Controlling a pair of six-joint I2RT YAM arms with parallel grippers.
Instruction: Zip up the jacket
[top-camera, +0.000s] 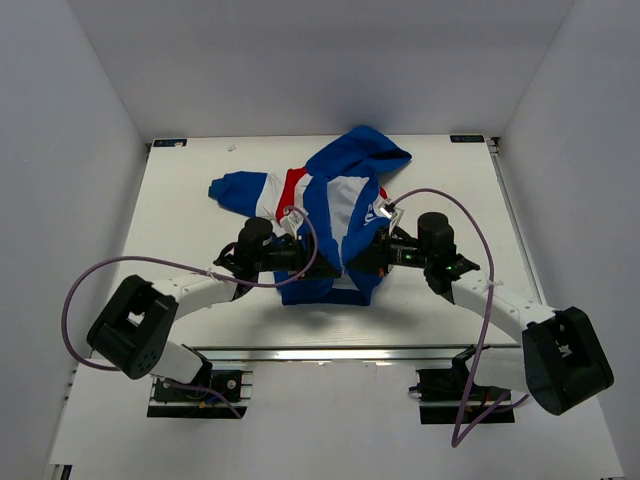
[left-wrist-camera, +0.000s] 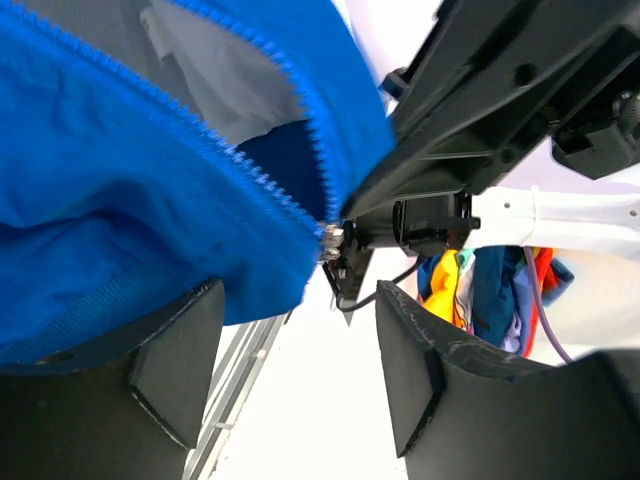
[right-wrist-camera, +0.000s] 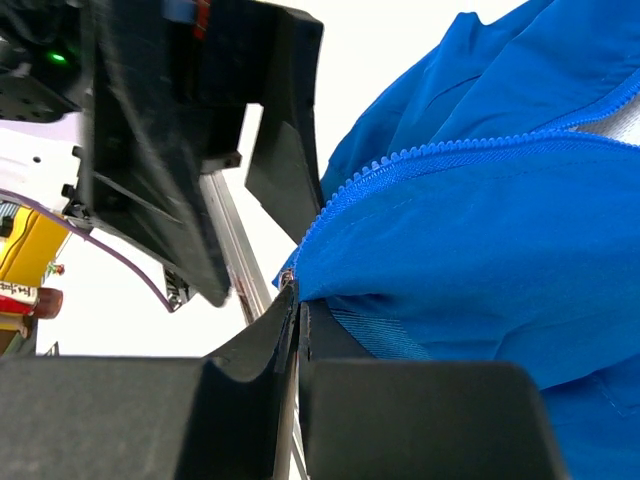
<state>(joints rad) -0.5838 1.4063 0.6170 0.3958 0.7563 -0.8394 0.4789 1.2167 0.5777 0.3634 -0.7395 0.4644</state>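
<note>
Blue jacket hem pinched by right gripper (jaws tight); left gripper gapes, holding nothing.

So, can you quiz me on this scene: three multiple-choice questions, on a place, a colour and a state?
1. The hood of the jacket lies: A at the near side of the table; B at its far side; C off its edge.
2. The narrow stripe is: A red; B green; C yellow.
3. The zipper is: A fully closed; B missing; C undone.
Answers: B, the hood sits farthest away in the overhead view; A, red shows beside the white; C, its two rows of teeth stand apart.
</note>
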